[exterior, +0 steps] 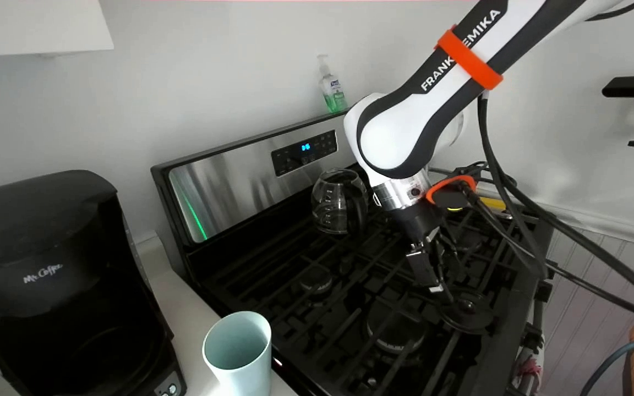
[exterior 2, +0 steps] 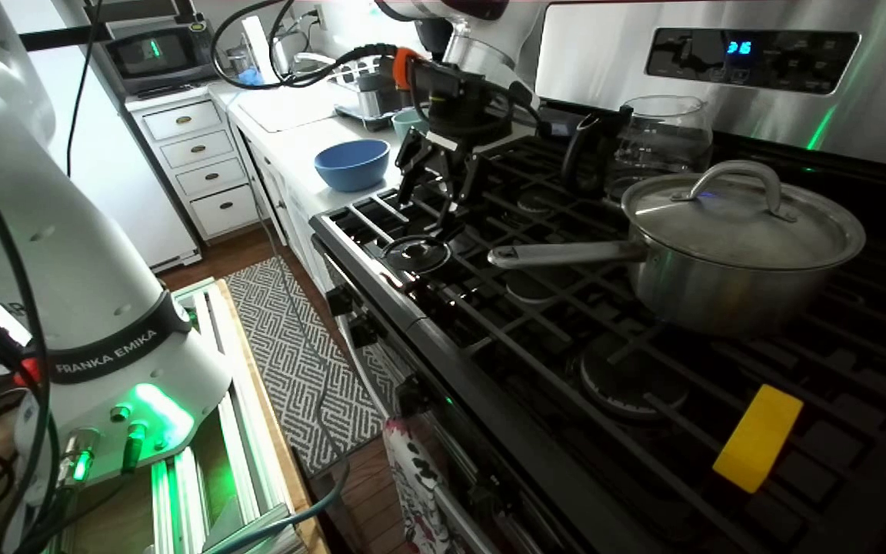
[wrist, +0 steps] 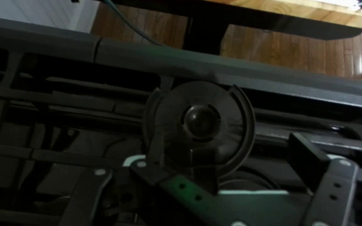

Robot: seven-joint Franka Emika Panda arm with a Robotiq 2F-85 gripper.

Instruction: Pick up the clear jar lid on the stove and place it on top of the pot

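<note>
The lid (exterior 2: 416, 254) is a round, dark, see-through disc with a rim and a round knob. It lies on the grates near the front edge of the stove (exterior: 215, 206). It also shows in an exterior view (exterior: 468, 311) and in the wrist view (wrist: 200, 121). My gripper (wrist: 248, 142) is open and empty. In the wrist view its left finger overlaps the lid's lower part, and its right finger is off the lid's right side. In both exterior views the gripper (exterior: 441, 283) (exterior 2: 437, 201) is just above and beside the lid. The stainless pot (exterior 2: 727, 285) has a metal cover and long handle.
A glass kettle (exterior 2: 662, 142) (exterior: 331, 203) stands at the back of the stove beside the pot. A yellow block (exterior 2: 758, 438) lies on the grates. A blue bowl (exterior 2: 351, 165), a pale cup (exterior: 240, 352) and a black coffee maker (exterior: 58, 269) stand on the counter.
</note>
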